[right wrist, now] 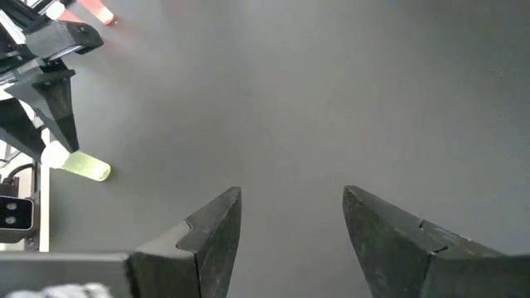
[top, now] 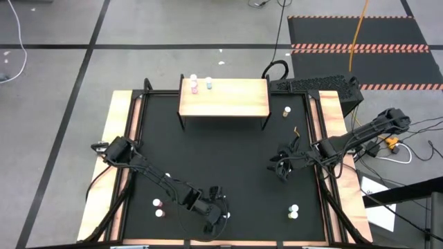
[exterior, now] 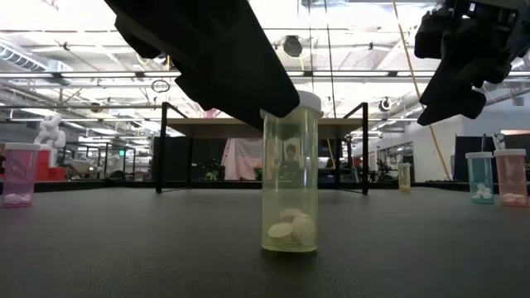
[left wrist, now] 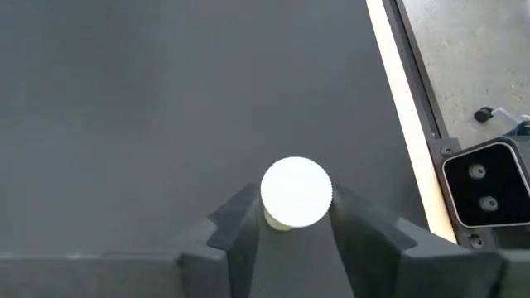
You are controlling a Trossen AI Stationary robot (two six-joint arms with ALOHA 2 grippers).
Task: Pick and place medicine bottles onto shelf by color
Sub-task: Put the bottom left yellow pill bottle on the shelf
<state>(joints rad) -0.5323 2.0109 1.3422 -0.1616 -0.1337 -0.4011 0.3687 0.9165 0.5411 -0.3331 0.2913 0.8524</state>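
A yellow bottle (exterior: 290, 190) with a white cap (left wrist: 296, 190) stands upright on the black mat near the table's front edge, pills in its bottom. My left gripper (top: 221, 214) is closed around its cap. My right gripper (top: 282, 168) hangs open over the mat at the middle right with nothing between its fingers (right wrist: 291, 203). The shelf (top: 223, 104) stands at the far edge; a pink bottle (top: 194, 84) and a pale blue bottle (top: 208, 83) stand on its far left corner. My left gripper pinches the ribbed rim of the white cap (left wrist: 328, 195) between its two fingers, one on each side. The fingers slant down from the table's left side. The bottle stays upright with its base (exterior: 290, 245) on the mat.
Two bottles (top: 158, 208) stand near the front left. Another two (top: 294, 211) stand near the front right; the low view shows them as blue (exterior: 479, 177) and pink (exterior: 510, 177). One more bottle (top: 286, 111) stands to the shelf's right. The mat's middle is bare.
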